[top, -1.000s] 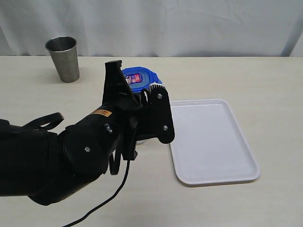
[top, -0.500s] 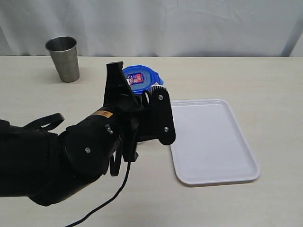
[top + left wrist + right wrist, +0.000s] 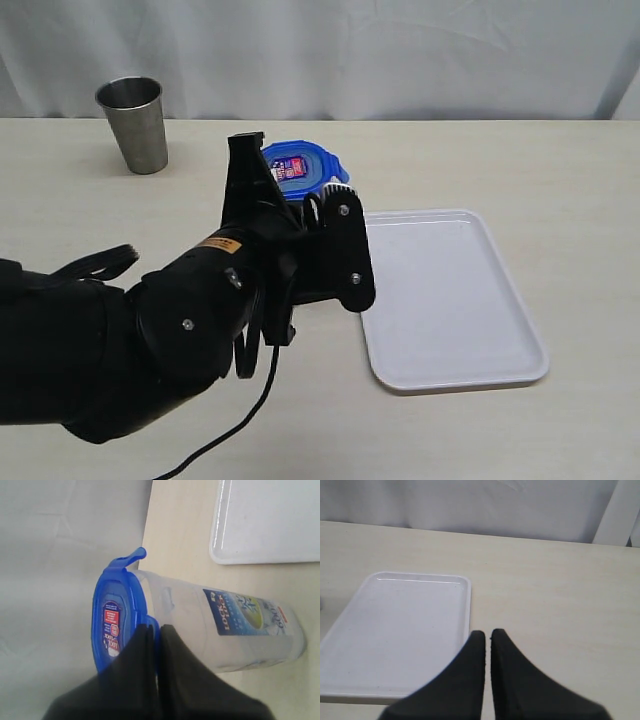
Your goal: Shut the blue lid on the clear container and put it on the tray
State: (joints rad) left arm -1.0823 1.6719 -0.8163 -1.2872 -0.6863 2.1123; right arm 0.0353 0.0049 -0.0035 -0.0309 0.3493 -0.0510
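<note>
The blue lid (image 3: 300, 166) with its red-and-white sticker sits on top of the clear container (image 3: 200, 625), which carries a blue-and-white label. My left gripper (image 3: 157, 627) is shut on a side flap of the lid (image 3: 117, 615). Another flap (image 3: 132, 557) sticks outward. In the exterior view my left arm hides the container's body. The white tray (image 3: 450, 300) lies just right of the container. My right gripper (image 3: 487, 632) is shut and empty above the table, beside the tray's corner (image 3: 395, 625). It is out of the exterior view.
A steel cup (image 3: 133, 123) stands at the back left of the table. A white curtain hangs behind the table's far edge. My left arm's black bulk and its cable (image 3: 240, 420) cover the front left of the table.
The left gripper and the lidded container have shifted a little to the right, toward the tray. The right gripper is unchanged.
</note>
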